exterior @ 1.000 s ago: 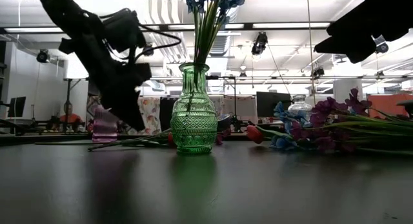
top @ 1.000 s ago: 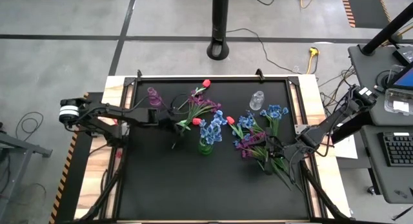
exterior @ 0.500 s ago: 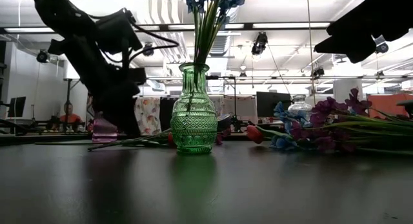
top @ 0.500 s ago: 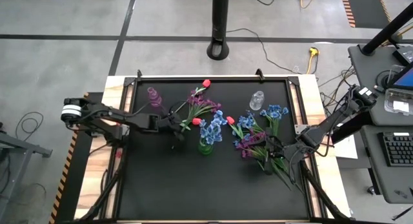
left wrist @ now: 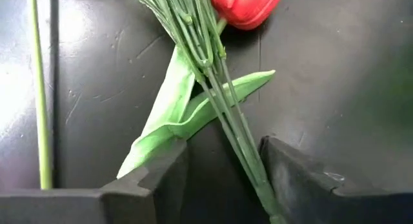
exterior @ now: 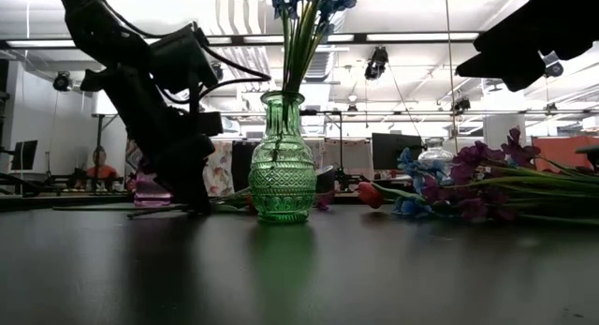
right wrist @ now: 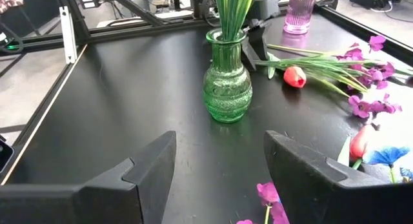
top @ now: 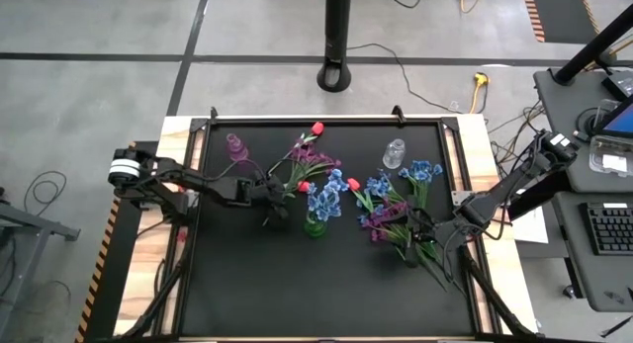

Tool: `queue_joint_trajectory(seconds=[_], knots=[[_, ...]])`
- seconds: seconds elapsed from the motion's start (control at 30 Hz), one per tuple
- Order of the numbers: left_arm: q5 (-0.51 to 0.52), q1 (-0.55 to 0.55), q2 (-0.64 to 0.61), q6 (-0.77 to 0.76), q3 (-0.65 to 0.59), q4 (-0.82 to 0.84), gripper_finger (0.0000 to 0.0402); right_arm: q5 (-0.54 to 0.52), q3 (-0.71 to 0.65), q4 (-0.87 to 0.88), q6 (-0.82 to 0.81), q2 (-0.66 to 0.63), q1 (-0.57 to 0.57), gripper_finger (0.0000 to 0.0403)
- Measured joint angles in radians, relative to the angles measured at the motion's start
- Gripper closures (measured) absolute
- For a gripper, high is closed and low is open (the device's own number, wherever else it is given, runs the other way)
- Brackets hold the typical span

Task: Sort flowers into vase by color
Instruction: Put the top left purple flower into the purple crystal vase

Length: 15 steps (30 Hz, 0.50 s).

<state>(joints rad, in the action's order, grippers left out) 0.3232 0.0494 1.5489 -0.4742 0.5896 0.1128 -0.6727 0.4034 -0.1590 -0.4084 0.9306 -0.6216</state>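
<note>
A green glass vase [top: 315,224] stands mid-table with blue flowers [top: 323,199] in it. Left of it lie purple flowers [top: 311,157] and a red tulip [top: 303,187], their stems [left wrist: 219,95] running toward the near left. My left gripper [left wrist: 222,150] is open and low at the table, one finger on each side of this stem bundle and a green leaf [left wrist: 174,114]. My right gripper [top: 423,246] is open and hovers over the near end of the mixed flower pile [top: 391,210] on the right.
A pink vase [top: 235,145] stands at the far left and a clear vase [top: 394,153] at the far right of the black mat. Another red tulip [top: 316,128] lies near the far edge. The mat's near half [top: 316,294] is bare.
My left gripper has moved toward the table's right and near side, closer to the green vase, and has come down to the table over the stems of the purple flowers and the tulip. The right arm has kept still.
</note>
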Motion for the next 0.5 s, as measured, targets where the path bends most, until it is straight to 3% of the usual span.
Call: queue_joint_trajectory(seconds=[0.33, 0.5], knots=[[0.059, 0.002, -0.054, -0.103, -0.004, 0.045, 0.038, 0.0, 0.0, 0.0, 0.007, 0.0, 0.0, 0.0177], [0.06, 0.002, -0.089, -0.123, -0.004, 0.056, 0.0384, 0.0, 0.0, -0.001, 0.007, 0.0, 0.0, 0.0177]])
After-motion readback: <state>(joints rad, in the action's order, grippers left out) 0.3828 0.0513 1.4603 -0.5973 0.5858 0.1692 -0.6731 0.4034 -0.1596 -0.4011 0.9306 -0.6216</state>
